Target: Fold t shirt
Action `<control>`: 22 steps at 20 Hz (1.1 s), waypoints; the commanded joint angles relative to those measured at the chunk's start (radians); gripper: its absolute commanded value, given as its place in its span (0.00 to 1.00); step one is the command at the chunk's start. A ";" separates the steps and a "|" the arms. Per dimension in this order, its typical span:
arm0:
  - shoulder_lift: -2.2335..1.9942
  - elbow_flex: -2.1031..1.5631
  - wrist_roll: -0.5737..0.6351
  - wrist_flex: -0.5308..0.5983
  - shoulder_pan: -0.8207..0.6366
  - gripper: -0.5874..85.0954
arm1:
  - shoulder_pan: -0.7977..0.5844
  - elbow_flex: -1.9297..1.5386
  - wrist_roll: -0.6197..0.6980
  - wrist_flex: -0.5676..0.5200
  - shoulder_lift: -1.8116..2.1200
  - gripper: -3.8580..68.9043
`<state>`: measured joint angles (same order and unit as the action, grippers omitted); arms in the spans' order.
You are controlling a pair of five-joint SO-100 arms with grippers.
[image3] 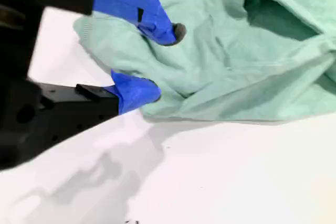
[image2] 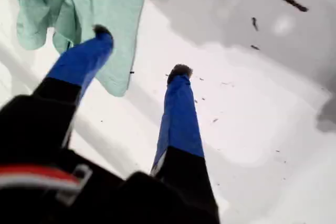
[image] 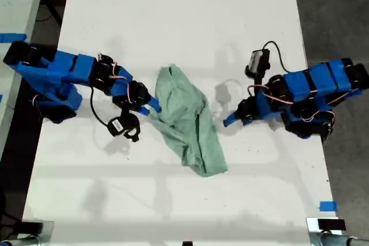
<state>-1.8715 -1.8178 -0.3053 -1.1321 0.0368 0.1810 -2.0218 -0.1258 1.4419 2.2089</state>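
Observation:
The pale mint-green t shirt lies crumpled and bunched lengthwise in the middle of the white table. My second gripper, on the arm at the exterior view's left, is at the shirt's edge. In its wrist view the second gripper is open, one blue finger above the t shirt and one at its hem. My first gripper, on the arm at the exterior view's right, stands a little apart from the cloth. It is open, with one fingertip in front of the t shirt's corner.
Both blue arm bases sit at the table's side edges in the exterior view. Blue tape marks lie near the front corner at the exterior view's right. Dark floor borders the table on both sides.

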 commanded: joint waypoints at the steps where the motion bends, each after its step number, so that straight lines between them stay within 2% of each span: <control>1: 0.235 0.337 -0.038 -0.012 0.121 0.17 | 0.112 0.362 -0.049 0.064 -0.310 0.51; 3: 0.394 0.555 -0.081 -0.040 0.196 0.17 | 0.169 0.571 -0.080 0.137 -0.497 0.51; 6: 0.581 0.807 -0.101 -0.058 0.261 0.17 | 0.222 0.753 -0.118 0.160 -0.673 0.50; 9: 0.612 0.833 -0.129 0.000 0.302 0.17 | 0.244 0.839 -0.138 0.175 -0.769 0.49; 12: 0.667 0.831 -0.144 0.011 0.264 0.20 | 0.247 0.937 -0.123 0.204 -0.850 0.46; 17: 0.788 0.821 -0.202 -0.008 0.183 0.20 | 0.262 1.017 -0.112 0.236 -0.897 0.45; 22: 0.902 0.825 -0.152 0.021 0.100 0.20 | 0.293 1.015 -0.150 0.261 -0.917 0.45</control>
<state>-0.9649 -1.0446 -0.4771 -1.1259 0.1703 0.4587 -1.0738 -0.2592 1.6797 1.2809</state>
